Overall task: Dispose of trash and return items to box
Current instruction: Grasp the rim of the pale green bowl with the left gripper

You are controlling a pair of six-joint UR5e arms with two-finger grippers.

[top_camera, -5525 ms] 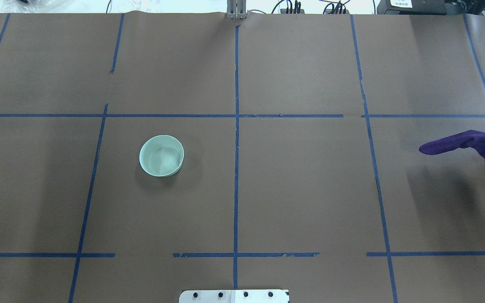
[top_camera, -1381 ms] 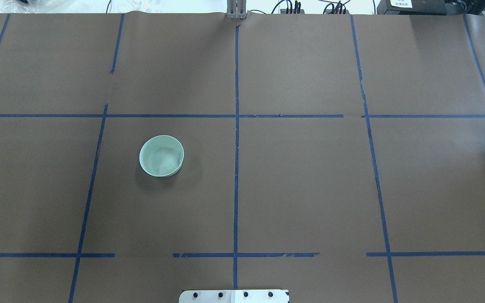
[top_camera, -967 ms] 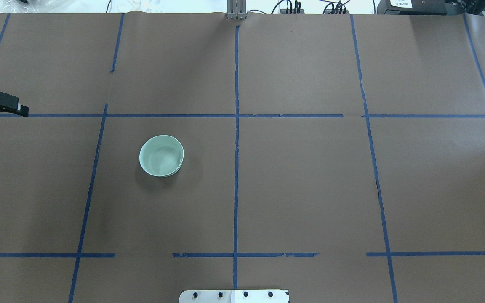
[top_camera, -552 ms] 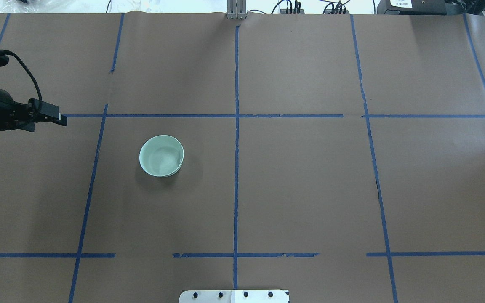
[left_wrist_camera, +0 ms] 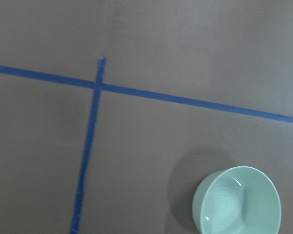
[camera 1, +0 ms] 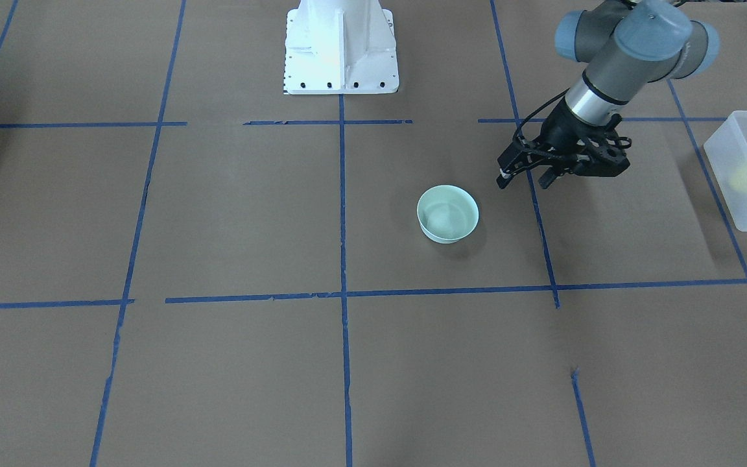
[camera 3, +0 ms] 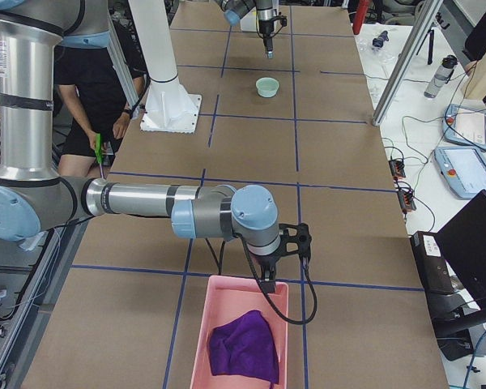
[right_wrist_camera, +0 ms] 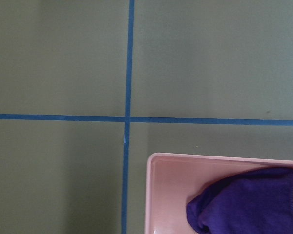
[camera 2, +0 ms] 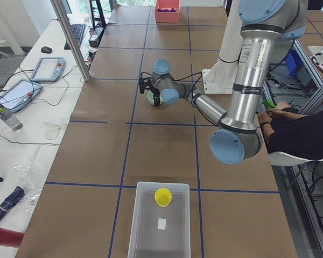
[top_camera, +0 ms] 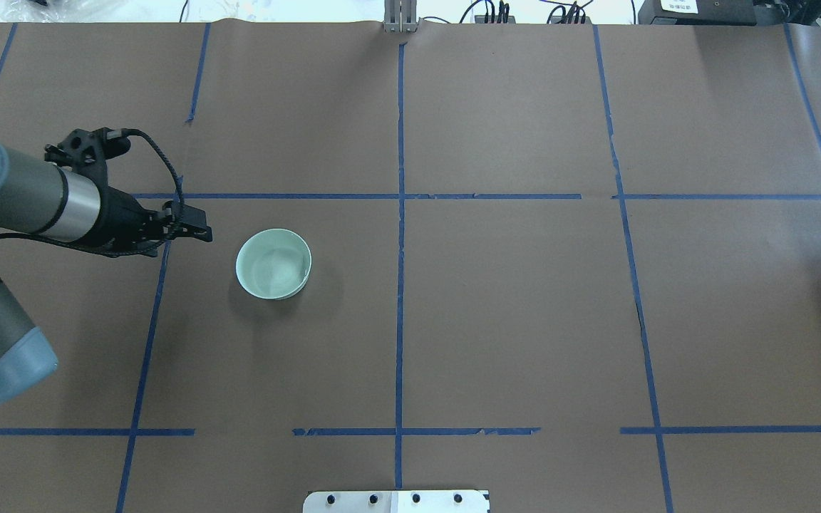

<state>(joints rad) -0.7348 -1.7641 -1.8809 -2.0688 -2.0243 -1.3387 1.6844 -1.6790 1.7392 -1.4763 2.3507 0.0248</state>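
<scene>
Paper with blue tape lines covers the counter [top_camera: 524, 320]. You see the left arm [top_camera: 18, 199] over it now, where one second ago only its tip showed at the left edge. It has come in a little way from that edge toward the middle.

At the left end of the counter stands the box [camera 2: 142, 236], and at the right end the pink bin [camera 3: 201, 340]. The purple cloth [camera 3: 245, 347], which was in the air near the right edge some seconds ago, now lies inside this bin. I judge the trash part is done.

The mint bowl [top_camera: 273, 263] has not moved. It sits upright in the left half, well apart from every edge. The yellow cup [camera 2: 162, 196] is already in the box.

The left pincer [camera 1: 524, 181] is just beside the bowl on the side of the left edge, not touching it, with its jaws apart and nothing between them. The right pincer [camera 3: 269, 282] hangs over the near rim of the pink bin. Its jaws are wide open.

So the bowl seems to be the last item to return, and the grasp is not yet made.
</scene>
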